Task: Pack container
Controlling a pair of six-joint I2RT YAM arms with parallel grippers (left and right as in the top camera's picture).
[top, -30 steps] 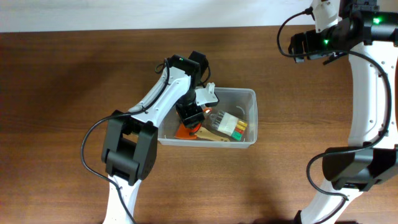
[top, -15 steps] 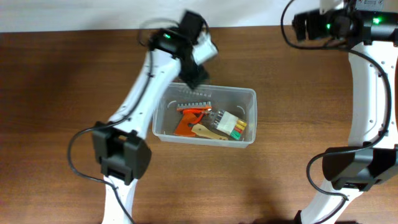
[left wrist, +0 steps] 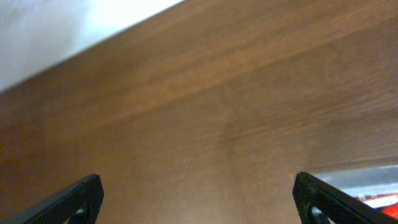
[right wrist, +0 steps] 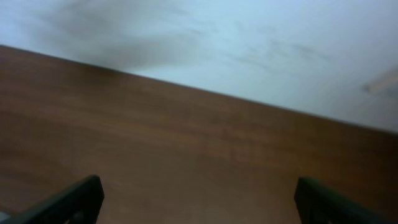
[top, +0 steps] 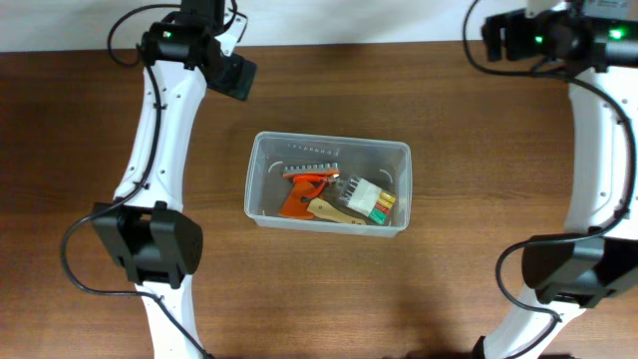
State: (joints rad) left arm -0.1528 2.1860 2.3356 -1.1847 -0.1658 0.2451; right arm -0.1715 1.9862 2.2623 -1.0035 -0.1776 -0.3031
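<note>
1. The container (top: 251, 189) sits mid-table (top: 90, 150), long side running left to right, well apart from both grippers.
2. Inside it I see an orange tool (top: 296, 202), a grey strip of bits (top: 311, 152) along the far wall, a wooden handle (top: 334, 212) and a clear case of coloured pieces (top: 371, 199).
3. My left gripper (top: 237, 76) hovers near the table's far edge, left of the container. Its fingers (left wrist: 78, 198) are spread wide, released. A container corner shows at the wrist view's lower right.
4. My right gripper (top: 495, 38) hangs over the far right corner, fingers (right wrist: 74, 198) spread wide, released, facing wood and a white wall (right wrist: 249, 43).
</note>
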